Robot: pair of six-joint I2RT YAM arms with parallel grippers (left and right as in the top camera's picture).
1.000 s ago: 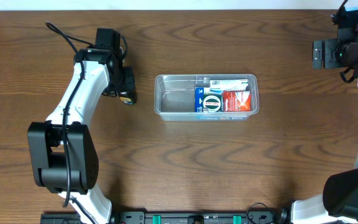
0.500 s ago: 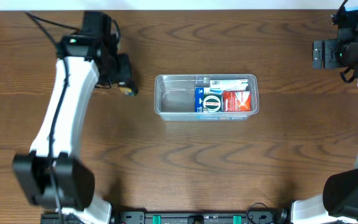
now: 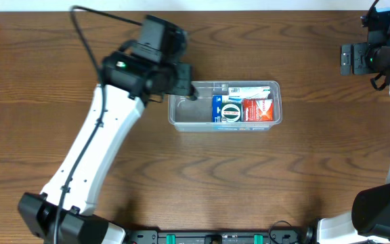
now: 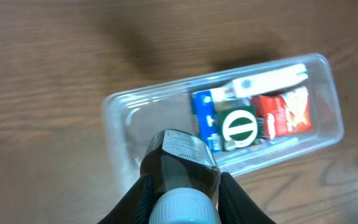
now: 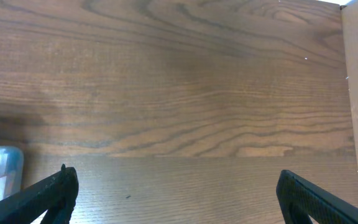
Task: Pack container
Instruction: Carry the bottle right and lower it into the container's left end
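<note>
Centrally on the brown wooden table (image 3: 283, 176): clear rectangular container (image 3: 185, 114), long side running left to right. Packed into its right half: a blue packet (image 3: 217, 108), a round green-and-white label (image 3: 231, 112), a red packet (image 3: 257, 110), and a white box (image 3: 249, 91) along the far wall. Left half bare. Poised over that bare left end: left gripper (image 3: 185, 85), fingers (image 4: 236, 194) clamped tight around a dark bottle (image 4: 182, 158) with a white cap (image 4: 185, 210), printed label facing the wrist camera. Seen from that camera, container just beyond the bottle's base. Well apart, near the table's far right corner: right gripper (image 5: 179, 193), jaws spread fully wide, gripping nothing.
</note>
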